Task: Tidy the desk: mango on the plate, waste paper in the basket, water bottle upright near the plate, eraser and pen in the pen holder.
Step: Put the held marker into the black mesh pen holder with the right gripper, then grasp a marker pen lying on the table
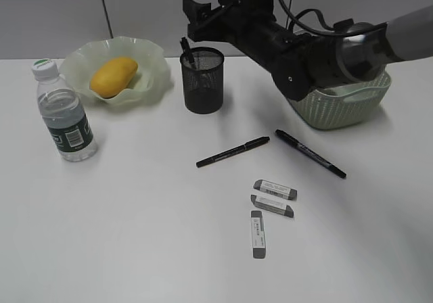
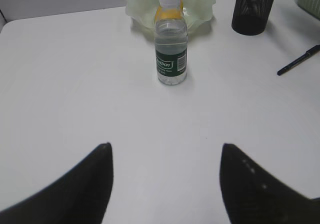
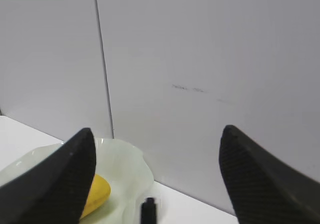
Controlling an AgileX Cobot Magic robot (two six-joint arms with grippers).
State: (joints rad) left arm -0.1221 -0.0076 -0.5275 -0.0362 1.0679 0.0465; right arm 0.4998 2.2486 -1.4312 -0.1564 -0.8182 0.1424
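On the white table (image 1: 135,235) we see the mango (image 1: 114,76) lying in the pale green plate (image 1: 152,58) with the wavy rim, at the far left. The water bottle (image 1: 64,113) stands upright near the plate, in front of it and a little to the left. The black mesh pen holder (image 1: 202,80) stands to the right of the plate, and the dark tip of one pen (image 1: 185,49) sticks out above its rim. The pale green basket (image 1: 345,107) is at the far right, partly hidden behind the right arm; we cannot see what is inside.

The right hand (image 1: 191,19) hangs above and just to the right of the pen holder. In the right wrist view its two dark fingers (image 3: 65,184) stand wide apart with nothing between them, and the pen's tip shows low between them, beside the plate's rim.

The left hand (image 2: 162,184) is visible only in the left wrist view. Its fingers are also spread wide, holding nothing, over bare table, with the bottle well ahead of them.

In the middle of the table two more black pens lie apart from each other: one pen (image 1: 233,151) closer to the holder, the other pen (image 1: 310,153) in front of the basket. Nearer to us three small grey-and-white erasers (image 1: 272,205) lie close together. We find no waste paper on the table.
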